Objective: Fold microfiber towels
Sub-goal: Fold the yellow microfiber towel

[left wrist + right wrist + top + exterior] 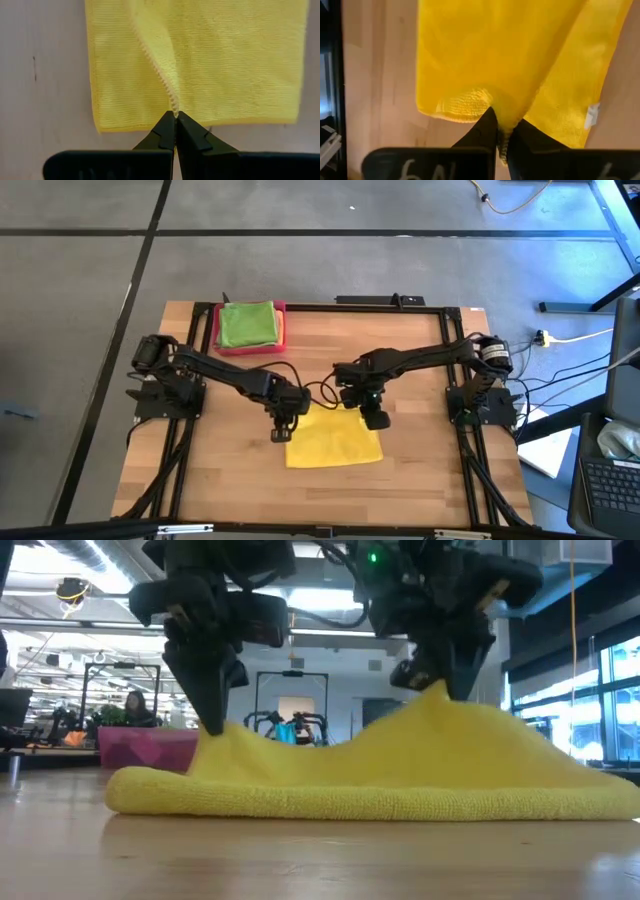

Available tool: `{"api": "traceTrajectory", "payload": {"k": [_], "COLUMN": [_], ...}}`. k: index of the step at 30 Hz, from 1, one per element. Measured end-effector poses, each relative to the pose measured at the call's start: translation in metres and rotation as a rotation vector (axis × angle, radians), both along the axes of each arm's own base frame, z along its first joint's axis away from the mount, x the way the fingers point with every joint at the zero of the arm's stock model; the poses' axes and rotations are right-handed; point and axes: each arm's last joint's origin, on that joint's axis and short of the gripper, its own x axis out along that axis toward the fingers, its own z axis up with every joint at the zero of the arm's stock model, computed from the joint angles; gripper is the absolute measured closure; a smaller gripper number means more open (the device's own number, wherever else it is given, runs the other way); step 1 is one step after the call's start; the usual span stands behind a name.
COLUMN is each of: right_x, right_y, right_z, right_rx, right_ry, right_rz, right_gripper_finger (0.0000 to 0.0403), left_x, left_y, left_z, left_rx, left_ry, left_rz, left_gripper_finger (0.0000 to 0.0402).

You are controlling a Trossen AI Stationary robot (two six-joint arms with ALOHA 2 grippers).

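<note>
A yellow microfiber towel (335, 442) lies folded on the wooden table's middle, its underside flat on the wood. Both grippers stand at its far edge. My left gripper (281, 430) is shut on the towel at the far left. My right gripper (375, 420) is shut on it at the far right, where the cloth rises into a peak (440, 695). A bright green towel (246, 323) lies folded in the pink-red tray (283, 330) at the far left. My left gripper pinches a stitched edge of the towel's upper layer (173, 106) between its two fingertips. The fingers come from above, slanting down. A low ridge of cloth runs up to them while the towel's remaining cloth lies on the table. My right gripper pinches a bunched bit of the towel's far right part (506, 119) between its two fingers, from above and slanting down. The cloth is drawn up into a peak at the fingers and slopes down to the table on both sides. How many layers, I cannot tell.
The tray stands at the table's far left. A black frame (330, 305) runs along the table's edges. Bare wood (230, 470) lies to the left, right and near side of the yellow towel. A white tag (591, 116) sits at one towel edge.
</note>
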Motion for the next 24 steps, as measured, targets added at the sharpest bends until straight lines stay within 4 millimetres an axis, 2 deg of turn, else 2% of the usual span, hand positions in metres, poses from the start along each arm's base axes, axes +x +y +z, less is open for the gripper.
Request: {"api": "traceTrajectory", "payload": {"k": [12,18,24], "right_x": [-0.021,-0.024,-0.024], "right_y": [-0.006,-0.007,-0.015], "right_z": [-0.042,-0.046,-0.046], "right_rx": [-0.004,-0.057,-0.099], "right_ry": [0.082,0.103,0.110], "right_rz": [-0.024,-0.051,-0.099], "right_gripper_finger": [0.0375,0.0377,0.0395], "left_x": [0.002,0.001,0.000], "left_y": [0.007,0.013,0.014], "left_z": [-0.001,-0.001,-0.002], "left_rx": [0.112,0.107,0.103], "left_ry": [-0.017,-0.002,0.009], "left_rz": [0.051,0.093,0.112], "left_gripper_finger": [0.0402,0.0401,0.0402]}}
